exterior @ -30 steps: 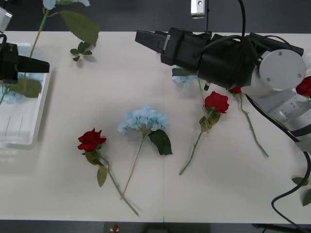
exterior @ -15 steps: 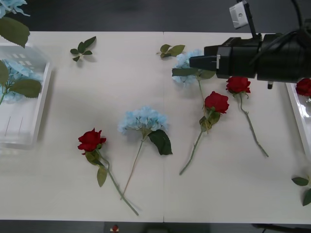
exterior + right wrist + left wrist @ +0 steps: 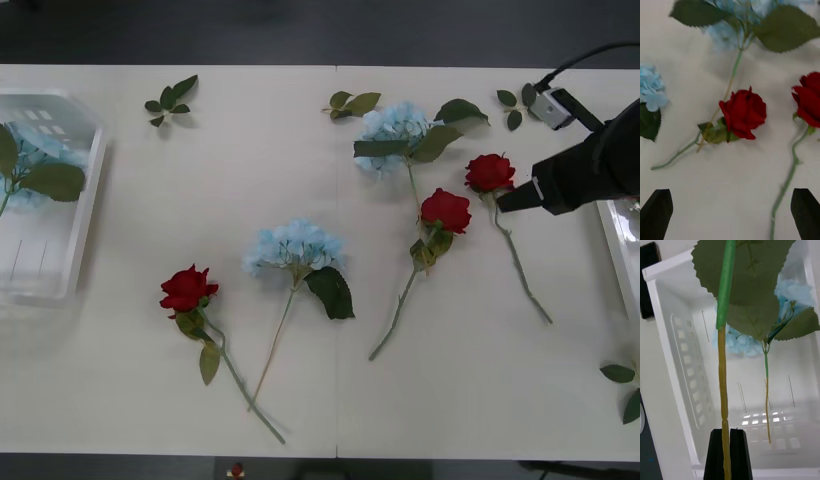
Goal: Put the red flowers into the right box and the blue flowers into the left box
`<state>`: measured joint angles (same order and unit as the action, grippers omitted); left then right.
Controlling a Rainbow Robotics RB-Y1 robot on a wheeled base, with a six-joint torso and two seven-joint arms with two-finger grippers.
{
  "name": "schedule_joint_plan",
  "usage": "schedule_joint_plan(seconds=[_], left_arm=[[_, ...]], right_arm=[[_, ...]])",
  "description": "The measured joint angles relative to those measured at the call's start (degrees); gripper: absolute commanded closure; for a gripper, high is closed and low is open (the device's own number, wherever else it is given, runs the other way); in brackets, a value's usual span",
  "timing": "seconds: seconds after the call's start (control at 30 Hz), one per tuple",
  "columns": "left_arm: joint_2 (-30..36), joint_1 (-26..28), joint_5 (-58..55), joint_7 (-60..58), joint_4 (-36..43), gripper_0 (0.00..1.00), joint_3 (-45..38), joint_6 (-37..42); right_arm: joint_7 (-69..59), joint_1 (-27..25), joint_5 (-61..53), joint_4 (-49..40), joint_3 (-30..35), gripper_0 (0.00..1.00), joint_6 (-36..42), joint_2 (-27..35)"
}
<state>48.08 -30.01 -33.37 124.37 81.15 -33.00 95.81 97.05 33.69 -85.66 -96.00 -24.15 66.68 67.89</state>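
Right gripper (image 3: 730, 213): black fingers spread wide, nothing between them, hovering over the table (image 3: 300, 400) beside the two right-hand roses. In the front view its arm (image 3: 585, 170) reaches in from the right edge, tip just beside the rightmost rose (image 3: 489, 172). Half a second ago that arm lay higher across the table, over the far blue cluster; it has since pulled back to the right, and that cluster (image 3: 397, 126) now lies uncovered.

Left gripper (image 3: 727, 450): fingers pressed together, pinching a blue flower's stem (image 3: 723, 363) above the left box (image 3: 673, 363). Stem runs up to large green leaves; its head cannot be seen. One blue flower (image 3: 745, 343) lies inside the box already.

Count, front view:
- Red flowers on table: three. Rightmost rose, middle rose (image 3: 445, 210), left rose (image 3: 188, 288). All three in the same spots as before.
- Blue flowers on table: two. Far cluster and central one (image 3: 295, 246), unmoved.
- Left box at the left edge (image 3: 85, 215), blue bloom and leaves inside.
- Right box (image 3: 612, 235): only a sliver of rim at the right edge; contents not discernible.
- Loose leaf sprigs (image 3: 168, 98) along the far side.
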Motion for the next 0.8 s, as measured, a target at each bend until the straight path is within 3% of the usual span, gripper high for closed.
schedule_joint_plan(seconds=[0.13, 0.37, 0.57, 0.73, 0.77, 0.8], left_arm=[[0.0, 0.0, 0.2, -4.5, -6.0, 1.00, 2.9, -3.7], [0.0, 0.0, 0.3, -4.8, -16.7, 1.00, 10.6, -15.5], [0.0, 0.0, 0.3, -4.8, -21.2, 1.00, 14.2, -20.2], [0.0, 0.0, 0.3, -4.8, -23.5, 1.00, 17.2, -23.3], [0.0, 0.0, 0.3, -4.9, -23.7, 0.95, 17.7, -23.6], [0.0, 0.0, 0.3, -4.9, -23.9, 0.56, 18.2, -23.8]], right_arm=[[-3.6, 0.0, 6.4, -0.1, -0.9, 0.08, 3.2, 0.1], [-18.2, 0.8, 15.6, -0.1, -9.4, 0.08, -0.1, 0.7], [-21.3, 1.0, 23.5, 0.5, -13.3, 0.08, -4.2, 0.5], [-23.6, 1.1, 25.4, 6.4, -13.5, 0.08, -7.2, -2.6], [-23.6, 1.2, 26.1, 7.6, -13.5, 0.08, -7.6, -3.5], [-23.6, 1.4, 26.8, 8.8, -13.5, 0.08, -7.9, -4.4]])
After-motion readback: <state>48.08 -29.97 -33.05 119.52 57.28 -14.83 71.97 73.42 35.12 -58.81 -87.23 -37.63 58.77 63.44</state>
